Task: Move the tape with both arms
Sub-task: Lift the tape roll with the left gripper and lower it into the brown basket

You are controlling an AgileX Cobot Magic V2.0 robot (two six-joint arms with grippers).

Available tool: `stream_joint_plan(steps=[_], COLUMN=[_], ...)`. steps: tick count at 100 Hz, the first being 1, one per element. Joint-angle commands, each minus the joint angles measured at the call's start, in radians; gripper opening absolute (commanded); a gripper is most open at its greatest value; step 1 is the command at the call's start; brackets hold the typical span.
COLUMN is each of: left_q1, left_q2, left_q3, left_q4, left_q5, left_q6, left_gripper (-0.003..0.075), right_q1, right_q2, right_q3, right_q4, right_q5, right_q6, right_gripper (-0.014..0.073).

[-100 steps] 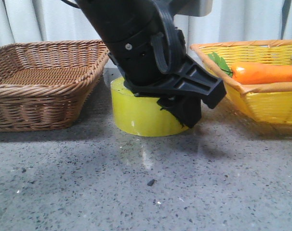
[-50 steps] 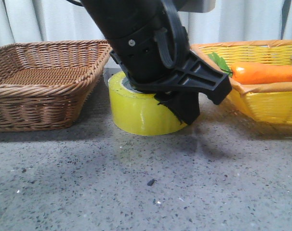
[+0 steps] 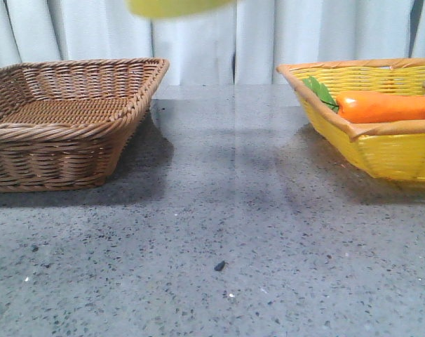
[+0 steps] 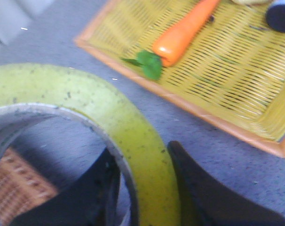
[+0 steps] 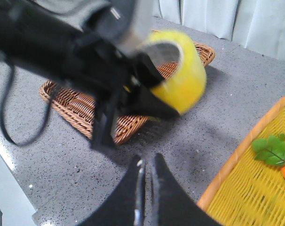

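The tape is held clear of the desk by the left end effector; in the left wrist view one dark finger is seen inside the roll's grey inner ring and the other against its yellow outer face, so the wall of the roll is clamped between them. In the front view only the lower yellow edge of the tape is visible, at the 12 o'clock edge of the frame, above the gap between the two baskets. In the right wrist view the roll is seen tilted, with its open core turned upward, above the desk beside the brown wicker basket. The right end effector is seen with its two fingers nearly touching, only a thin slit between them, and nothing is held in it; it is apart from the roll. In the front view the brown wicker basket is placed at 9 o'clock and the yellow basket at 3 o'clock. An orange carrot with green leaves is lying in the yellow basket.
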Motion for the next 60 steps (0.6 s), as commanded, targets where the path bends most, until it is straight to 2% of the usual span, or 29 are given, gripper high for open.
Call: stream_joint_plan(steps=[1,15,30,45,60], left_q1=[0.053,0.177,0.288,0.332,0.334], left_q2=[-0.085,-0.098,-0.096,-0.081,-0.034], left_q3=[-0.038,-0.011,0.091,0.195,0.227], left_q4=[0.031,0.003,-0.081,-0.112,-0.136], left_q5=[0.004,0.093,0.025,-0.066,-0.101], left_q6=[0.000,-0.002,-0.002,-0.002,-0.002], left_gripper=[-0.0020,-0.0020,-0.0020,-0.0020,-0.0020], right_q1=[0.000,0.000,0.000,0.000,0.000], right_q2=[-0.006,-0.006,-0.006,-0.006,-0.006], right_q3=[-0.023,-0.023,-0.023,-0.023,-0.023], right_q4=[-0.008,-0.008,-0.008,-0.008,-0.008], right_q5=[-0.064,-0.064,-0.064,-0.064,-0.064], right_q6=[-0.005,-0.005,-0.005,-0.005,-0.005], right_gripper=[-0.0062,-0.0062,-0.0062,-0.0062,-0.0062])
